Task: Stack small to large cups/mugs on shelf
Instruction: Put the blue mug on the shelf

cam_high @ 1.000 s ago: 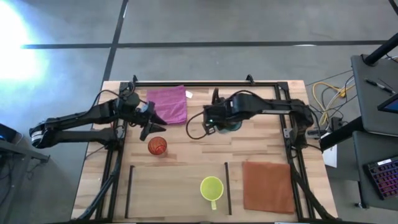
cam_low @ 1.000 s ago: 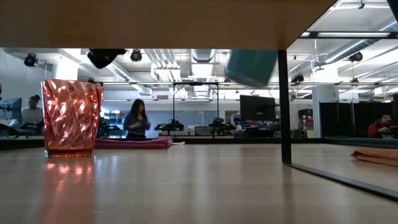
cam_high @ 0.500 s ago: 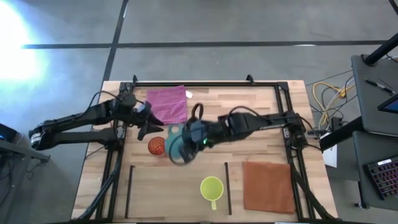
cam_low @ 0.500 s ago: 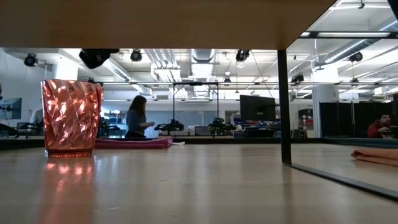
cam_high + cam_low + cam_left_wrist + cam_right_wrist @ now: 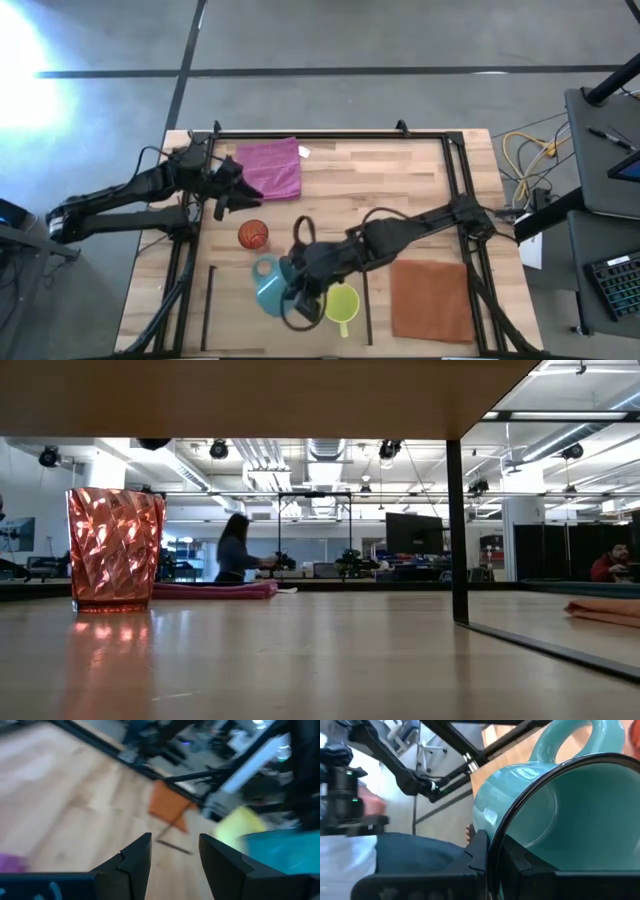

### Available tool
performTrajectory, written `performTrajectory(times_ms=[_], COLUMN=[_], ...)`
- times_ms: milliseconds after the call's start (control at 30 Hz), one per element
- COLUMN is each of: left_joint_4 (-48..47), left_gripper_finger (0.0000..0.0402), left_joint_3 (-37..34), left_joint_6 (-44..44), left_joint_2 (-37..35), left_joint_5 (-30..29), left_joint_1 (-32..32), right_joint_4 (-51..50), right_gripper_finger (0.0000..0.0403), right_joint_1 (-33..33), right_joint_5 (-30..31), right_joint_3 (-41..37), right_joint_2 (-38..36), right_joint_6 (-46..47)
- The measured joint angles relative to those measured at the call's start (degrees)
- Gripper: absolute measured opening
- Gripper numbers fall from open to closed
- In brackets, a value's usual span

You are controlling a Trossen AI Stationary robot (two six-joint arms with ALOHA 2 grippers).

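Observation:
My right gripper (image 5: pixel 298 292) is shut on the teal mug (image 5: pixel 268 287) over the shelf (image 5: pixel 240 320), the bare wood between two black strips (image 5: pixel 210 305). The yellow mug (image 5: pixel 341 303) stands on the shelf just to the right, its handle toward the near edge. The red-orange cup (image 5: pixel 253 234) stands upright on its base beyond the shelf; it also shows in the low view (image 5: pixel 113 550). My left gripper (image 5: pixel 232 192) is open and empty, beyond the red-orange cup next to the magenta cloth (image 5: pixel 272 168). The teal mug does not show in the low view. My right gripper holds the teal mug by its rim (image 5: pixel 492 845), one finger inside the mug and one outside on the wall. The fingers come from the table's right side. The mug is tipped, its mouth toward the gripper and its handle (image 5: pixel 570 740) on the side away from the fingers.
A rust-brown mat (image 5: pixel 430 300) lies at the near right, beyond the right strip (image 5: pixel 366 300). A black frame (image 5: pixel 330 133) runs round the table's far and side edges. Bare wood lies between the cloth and the right arm.
My right gripper has carried the teal mug from the table's far middle toward the near edge and leftward, past the red-orange cup, up over the shelf beside the yellow mug. My left gripper has risen a little.

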Motion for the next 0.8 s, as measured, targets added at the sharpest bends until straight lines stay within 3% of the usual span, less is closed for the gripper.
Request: performTrajectory(times_ms=[133, 333, 467, 633, 800], left_joint_4=[4.4, 4.6, 5.3, 5.1, 5.3], left_gripper_finger=[0.0151, 0.0151, 0.0151, 0.0151, 0.0151], left_joint_3=[0.0, 0.5, 1.5, 3.1, 4.3], left_joint_6=[-5.3, -7.6, -9.8, -10.9, -10.8], left_joint_2=[2.7, 4.8, 5.8, 5.9, 5.1], left_joint_5=[6.6, 7.2, 11.3, 12.2, 12.2], left_joint_1=[-1.1, -2.7, -2.9, -2.9, -2.9], right_joint_4=[-1.0, -0.8, -1.9, -8.7, -14.2], right_gripper_finger=[0.0013, 0.0013, 0.0013, 0.0013, 0.0021], right_joint_1=[0.4, 1.0, 1.4, 1.4, 1.6], right_joint_5=[-1.4, -0.5, 2.7, 7.7, 8.0], right_joint_3=[0.0, 0.2, 0.7, 3.2, 4.5], right_joint_2=[1.4, 1.5, 1.2, 1.1, 1.1], right_joint_6=[-2.6, -9.4, -15.6, -22.1, -28.7])
